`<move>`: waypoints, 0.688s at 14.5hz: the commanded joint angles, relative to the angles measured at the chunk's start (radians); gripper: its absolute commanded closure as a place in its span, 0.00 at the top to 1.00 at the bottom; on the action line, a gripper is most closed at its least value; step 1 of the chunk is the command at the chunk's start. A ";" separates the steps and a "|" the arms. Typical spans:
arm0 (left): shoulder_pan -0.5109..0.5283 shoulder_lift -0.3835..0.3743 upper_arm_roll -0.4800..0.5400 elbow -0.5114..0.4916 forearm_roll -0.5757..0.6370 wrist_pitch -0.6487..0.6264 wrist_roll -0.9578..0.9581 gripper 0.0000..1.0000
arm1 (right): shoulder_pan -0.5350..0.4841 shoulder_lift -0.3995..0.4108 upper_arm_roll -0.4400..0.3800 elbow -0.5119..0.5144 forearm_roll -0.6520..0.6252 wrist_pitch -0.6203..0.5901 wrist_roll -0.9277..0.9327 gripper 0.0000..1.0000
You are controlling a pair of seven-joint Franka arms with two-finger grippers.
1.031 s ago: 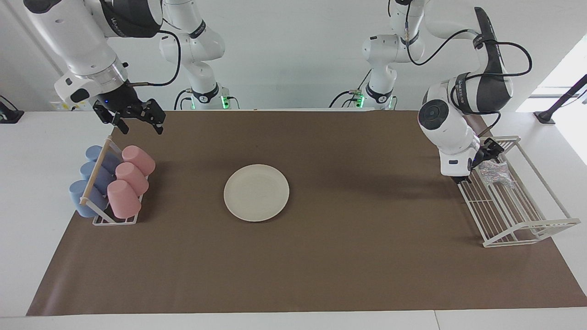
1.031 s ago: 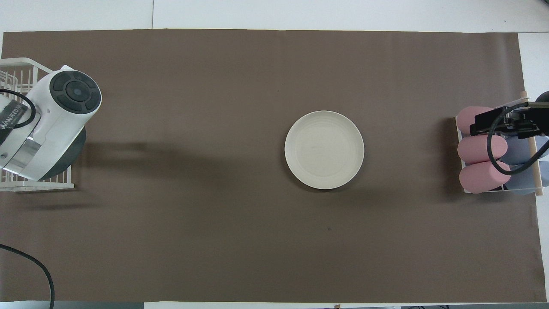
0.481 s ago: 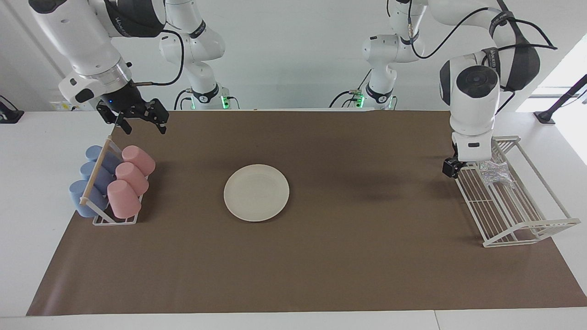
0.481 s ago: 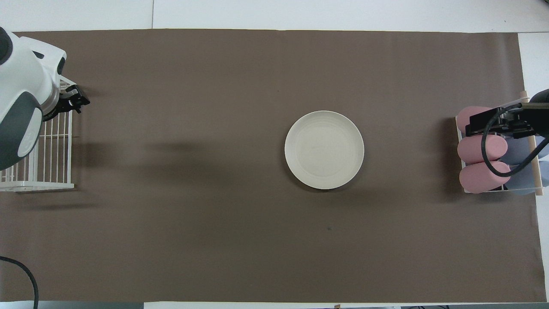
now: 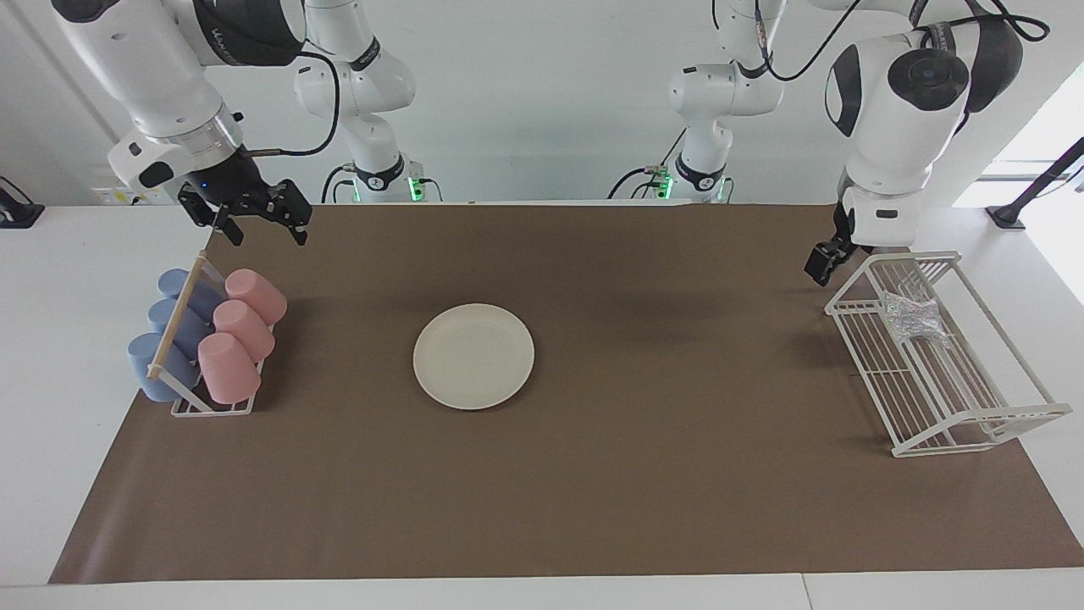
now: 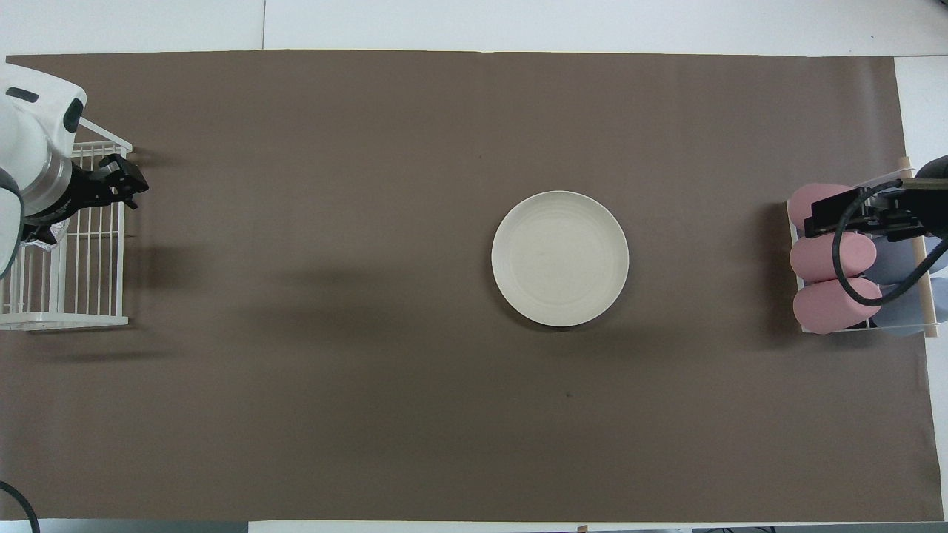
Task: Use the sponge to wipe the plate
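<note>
The cream-white plate (image 5: 473, 356) lies flat on the brown mat in the middle of the table, and shows in the overhead view (image 6: 560, 257). The silvery mesh sponge (image 5: 913, 315) lies in the white wire rack (image 5: 957, 398) at the left arm's end. My left gripper (image 5: 824, 263) is open and empty, in the air over the rack's edge that faces the plate, clear of the sponge; it also shows in the overhead view (image 6: 129, 181). My right gripper (image 5: 262, 230) is open and empty, raised over the cup rack, and shows in the overhead view (image 6: 852, 215).
A small rack at the right arm's end holds pink cups (image 5: 241, 330) and blue cups (image 5: 169, 339) lying on their sides. The brown mat (image 5: 660, 474) covers most of the table.
My left arm has lifted up and out of the wire rack, away from the sponge, which stayed in the rack. My right gripper has barely moved.
</note>
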 commanded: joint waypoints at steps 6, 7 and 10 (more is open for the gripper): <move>0.001 -0.078 0.015 0.020 -0.177 -0.185 0.285 1.00 | -0.003 -0.003 0.007 0.012 -0.023 -0.025 -0.018 1.00; 0.003 -0.079 0.015 0.040 -0.200 -0.206 0.305 1.00 | -0.003 -0.003 0.005 0.012 -0.023 -0.025 -0.018 1.00; -0.003 -0.038 0.018 0.173 -0.205 -0.266 0.312 1.00 | -0.003 -0.004 0.005 0.012 -0.023 -0.027 -0.018 1.00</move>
